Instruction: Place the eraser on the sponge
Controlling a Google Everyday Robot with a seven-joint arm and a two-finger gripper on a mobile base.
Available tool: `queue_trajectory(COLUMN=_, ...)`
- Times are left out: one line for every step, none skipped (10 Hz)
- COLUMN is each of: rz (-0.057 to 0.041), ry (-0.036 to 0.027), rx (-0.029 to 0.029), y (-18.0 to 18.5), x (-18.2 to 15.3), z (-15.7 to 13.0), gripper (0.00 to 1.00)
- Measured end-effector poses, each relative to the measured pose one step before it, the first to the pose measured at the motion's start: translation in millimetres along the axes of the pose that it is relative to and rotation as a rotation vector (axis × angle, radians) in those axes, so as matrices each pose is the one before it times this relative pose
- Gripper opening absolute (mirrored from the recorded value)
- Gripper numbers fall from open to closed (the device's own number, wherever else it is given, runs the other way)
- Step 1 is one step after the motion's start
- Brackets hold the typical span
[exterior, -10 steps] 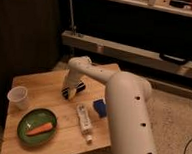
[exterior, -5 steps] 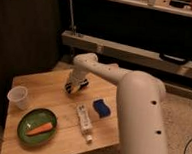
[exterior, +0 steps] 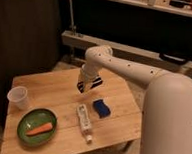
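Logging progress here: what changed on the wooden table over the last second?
The hand, above the wooden table, drifted slightly rightward in view, nearer the blue rectangular sponge, and the white arm swung clear of it. The gripper closed. Sponge, white oblong item, green plate with orange carrot and clear plastic cup stayed put.

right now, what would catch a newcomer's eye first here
The big white robot arm fills the right side, reaching in so its gripper hangs above the middle of the wooden table. Below it a blue sponge lies beside a white bottle, apart from it, and a green plate with a carrot sits at the front left near a clear cup.
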Motion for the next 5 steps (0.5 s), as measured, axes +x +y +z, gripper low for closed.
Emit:
queue_trajectory(rz=0.01741, ry=0.00029, rx=-0.00646, y=13.88, x=0.82, z=2.15, gripper=0.00)
queue_trajectory(rz=0.03216, ry=0.00362, rx=-0.01088, y=26.57, x=5.88, z=7.23, gripper=0.00)
queue_trajectory(rz=0.02568, ry=0.00142, rx=-0.00717, y=20.01, x=3.05, z=5.65, gripper=0.00)
queue_trajectory(rz=0.02707, ry=0.00150, rx=-0.00472, y=18.60, x=2.09, z=5.05, gripper=0.00)
queue_trajectory(rz=0.02609, ry=0.00428, rx=-0.00094, y=12.48, x=3.27, z=2.56, gripper=0.00)
